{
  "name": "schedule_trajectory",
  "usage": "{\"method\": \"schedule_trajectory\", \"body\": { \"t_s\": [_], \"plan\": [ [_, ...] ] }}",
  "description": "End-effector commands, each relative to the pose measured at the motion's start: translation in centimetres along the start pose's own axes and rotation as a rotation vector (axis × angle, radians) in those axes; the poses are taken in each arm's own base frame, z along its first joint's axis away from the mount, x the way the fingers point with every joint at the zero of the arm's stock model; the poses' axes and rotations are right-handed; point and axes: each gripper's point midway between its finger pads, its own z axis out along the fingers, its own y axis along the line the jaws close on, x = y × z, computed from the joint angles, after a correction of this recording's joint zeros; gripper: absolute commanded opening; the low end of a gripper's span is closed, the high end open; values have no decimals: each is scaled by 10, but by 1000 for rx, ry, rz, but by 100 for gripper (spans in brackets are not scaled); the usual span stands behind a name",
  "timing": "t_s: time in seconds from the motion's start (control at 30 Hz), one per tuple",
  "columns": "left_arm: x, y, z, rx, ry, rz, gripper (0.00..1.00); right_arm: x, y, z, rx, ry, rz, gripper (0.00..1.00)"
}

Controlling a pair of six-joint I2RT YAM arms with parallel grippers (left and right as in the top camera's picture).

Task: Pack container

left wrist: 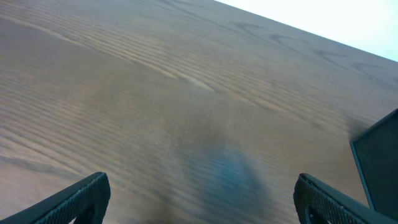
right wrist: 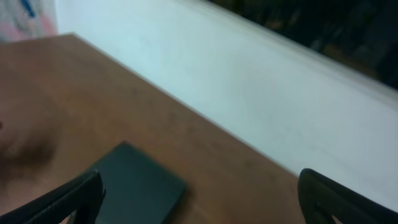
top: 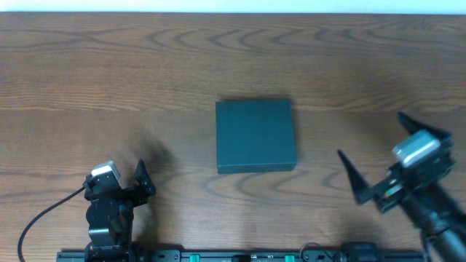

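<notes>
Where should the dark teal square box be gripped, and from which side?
The dark teal matte square box lies flat and closed on the wooden table. Probably grip its right edge, coming from the right with the open right tool, which stands nearer: the low walls offer thin edges, while the top looks too wide to span from above. The hinge side cannot be told.

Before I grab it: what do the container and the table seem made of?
Container: matte dark teal, no glare, crisp flat top; likely cardboard or plastic, cannot tell which. Table: brown wood grain, low sheen; wood or wood-look laminate.
</notes>
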Motion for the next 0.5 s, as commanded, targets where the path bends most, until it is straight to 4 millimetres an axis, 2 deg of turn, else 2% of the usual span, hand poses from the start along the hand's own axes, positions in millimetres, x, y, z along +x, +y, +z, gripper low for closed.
{"method": "schedule_trajectory", "body": {
  "t_s": [0.0,0.13,0.3,0.47],
  "plan": [
    [6,3,3,-10,9,4,95,64,14,12,-4,93,23,99],
    [6,3,3,-10,9,4,95,125,32,23,-10,122,58,99],
    [6,3,3,-10,9,4,95,185,41,39,22,129,133,99],
    [6,3,3,-10,9,4,95,250,37,51,141,201,305,99]
  ]
}}
